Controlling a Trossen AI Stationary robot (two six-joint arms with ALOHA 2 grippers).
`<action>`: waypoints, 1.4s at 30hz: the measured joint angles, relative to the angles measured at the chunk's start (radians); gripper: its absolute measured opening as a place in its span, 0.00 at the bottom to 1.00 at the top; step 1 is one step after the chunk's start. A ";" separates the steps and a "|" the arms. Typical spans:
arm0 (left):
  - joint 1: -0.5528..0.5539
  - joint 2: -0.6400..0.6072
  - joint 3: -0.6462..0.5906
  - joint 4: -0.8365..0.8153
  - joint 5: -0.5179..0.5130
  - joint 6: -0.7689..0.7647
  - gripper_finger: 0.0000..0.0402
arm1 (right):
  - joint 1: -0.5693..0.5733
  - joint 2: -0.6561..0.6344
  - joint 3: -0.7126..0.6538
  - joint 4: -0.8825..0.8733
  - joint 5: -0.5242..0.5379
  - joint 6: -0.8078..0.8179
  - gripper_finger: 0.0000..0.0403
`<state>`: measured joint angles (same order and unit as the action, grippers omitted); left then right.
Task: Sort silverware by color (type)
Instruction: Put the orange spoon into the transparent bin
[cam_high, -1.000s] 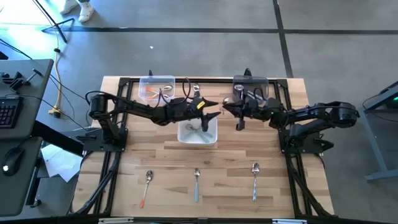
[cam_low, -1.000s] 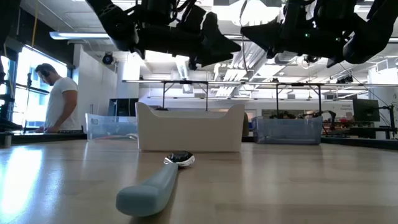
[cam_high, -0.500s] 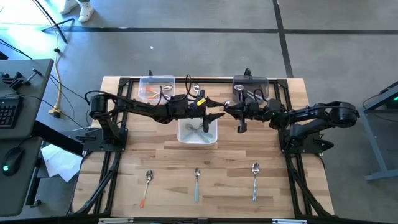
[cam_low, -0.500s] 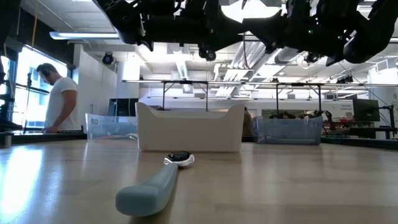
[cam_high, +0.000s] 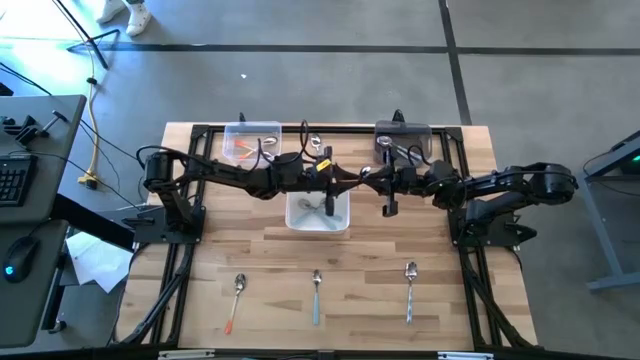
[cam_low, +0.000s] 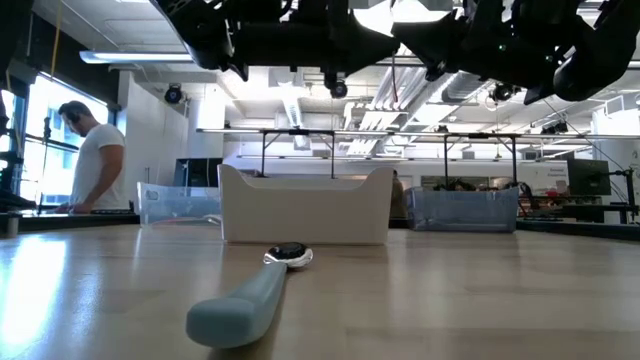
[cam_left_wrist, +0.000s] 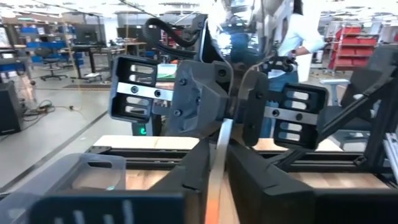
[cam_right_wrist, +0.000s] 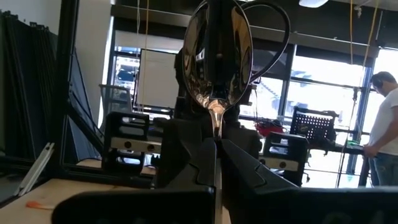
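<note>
Above the white bin (cam_high: 318, 214) at the table's middle, the left gripper (cam_high: 340, 183) and the right gripper (cam_high: 368, 180) meet tip to tip, both pinching one spoon (cam_right_wrist: 217, 62) — its shiny bowl stands up between the right fingers, its orange-ended handle (cam_left_wrist: 213, 198) runs between the left fingers. Near the table's front edge lie three more spoons, well apart: orange-handled (cam_high: 236, 300), light blue (cam_high: 316, 295) and silver (cam_high: 410, 290).
</note>
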<state>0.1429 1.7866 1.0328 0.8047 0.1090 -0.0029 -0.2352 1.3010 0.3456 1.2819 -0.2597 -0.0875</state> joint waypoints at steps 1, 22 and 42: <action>0.000 0.000 0.000 -0.001 0.007 0.001 0.08 | 0.000 0.000 0.000 0.000 -0.003 0.000 0.00; 0.001 0.000 0.003 -0.001 0.038 -0.040 0.30 | 0.001 0.000 0.000 -0.004 -0.007 -0.019 0.00; -0.010 0.007 0.082 -0.211 0.001 0.032 0.01 | 0.002 0.000 0.000 0.006 0.074 0.000 0.11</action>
<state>0.1325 1.7941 1.1149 0.5935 0.1097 0.0293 -0.2337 1.3014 0.3458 1.2875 -0.1858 -0.0875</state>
